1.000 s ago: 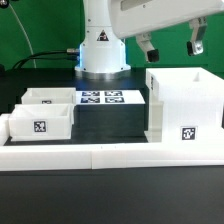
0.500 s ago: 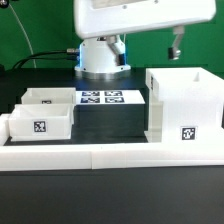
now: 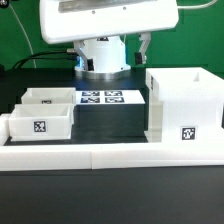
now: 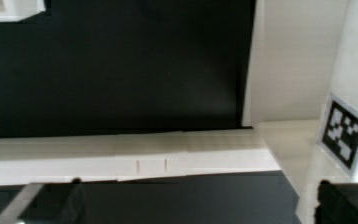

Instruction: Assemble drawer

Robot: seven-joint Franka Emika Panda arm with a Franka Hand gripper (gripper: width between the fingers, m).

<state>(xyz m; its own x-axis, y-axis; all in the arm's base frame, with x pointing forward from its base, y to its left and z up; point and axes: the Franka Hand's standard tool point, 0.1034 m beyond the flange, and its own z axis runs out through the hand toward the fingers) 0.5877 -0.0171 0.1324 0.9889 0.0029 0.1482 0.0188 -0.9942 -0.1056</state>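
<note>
Drawer parts on the black table (image 3: 110,205), exterior view. The shell (image 3: 185,100) stands upright at the exterior view's right, just behind the low wall (image 3: 110,155). Its mouth faces up and its tag (image 3: 187,133) faces the camera. Only bare white inner wall shows inside; its floor is hidden.

At the exterior view's left lie the front tray (image 3: 40,122) and, behind it, the rear tray (image 3: 48,98). Both have open tops facing up and long axes running across the view. Their insides are largely hidden by their own walls, and whether they touch cannot be told.

The marker board (image 3: 102,98) lies flat between the rear tray and the shell.

In the wrist view the gripper (image 4: 190,205) has its fingers (image 4: 345,200) spread wide, with nothing between them.
</note>
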